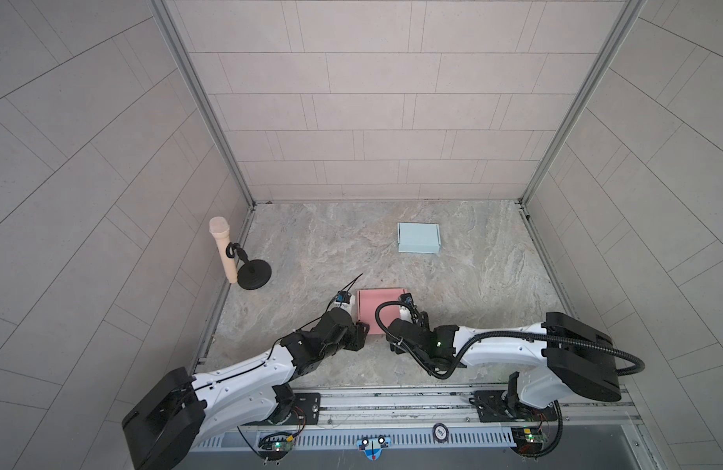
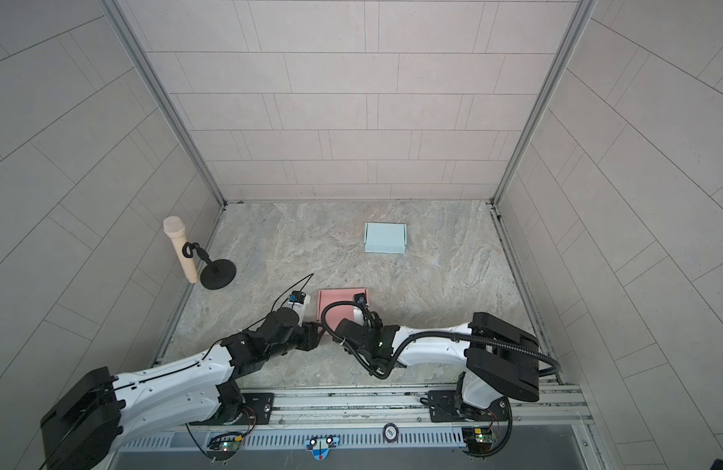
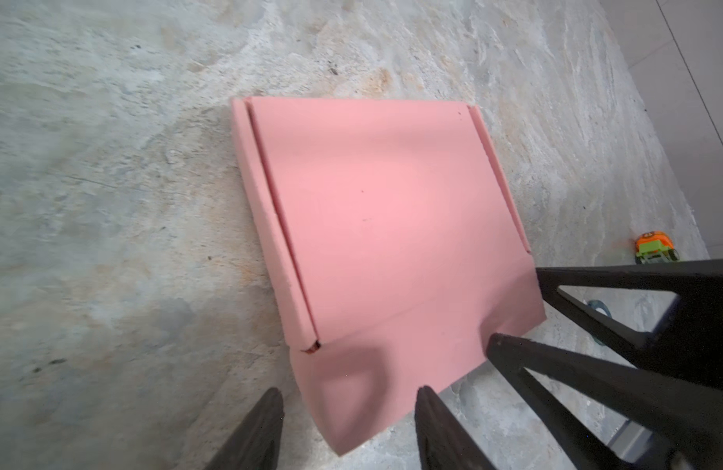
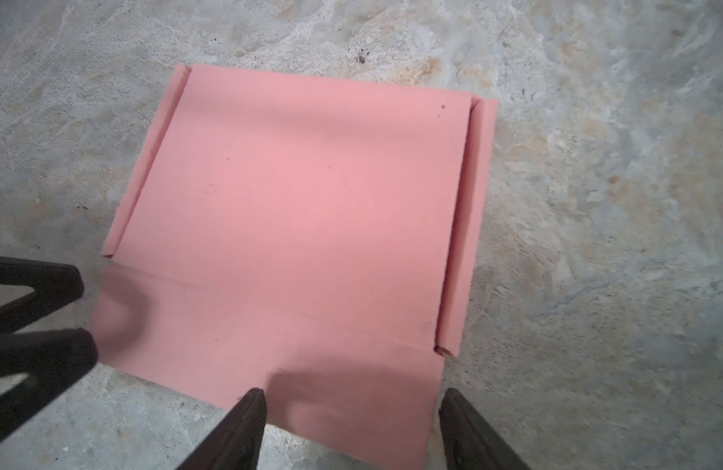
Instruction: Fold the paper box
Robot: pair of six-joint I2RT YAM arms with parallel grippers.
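A: Left to right, please. What do we record?

B: Far left, a mic (image 1: 220,248) on its stand (image 1: 254,277), no part of the job. Next is the left gripper (image 3: 349,392). We find its fingers spread, astride the near left corner of the pink box (image 1: 374,305), pinching nothing.

A: And the box itself?

B: It lies near centre on the table (image 1: 311,252), between the two grippers. We note both side strips (image 4: 465,219) turned up and inward. The near flap (image 4: 270,346) lies low past its crease, not raised. We judge the work early to midway, with flap and closing left to do.

A: The right side?

B: The right gripper (image 4: 352,391) is likewise spread over the flap's near right edge, holding nothing. Further right and far, a blue box (image 1: 419,238) sits with walls up, seemingly finished.

A: What escapes us?

B: In both top views the arms cover the pink box's near half and the fingers. We cannot tell whether any fingertip touches the flap. An orange-green object (image 3: 655,246) is too small to name.
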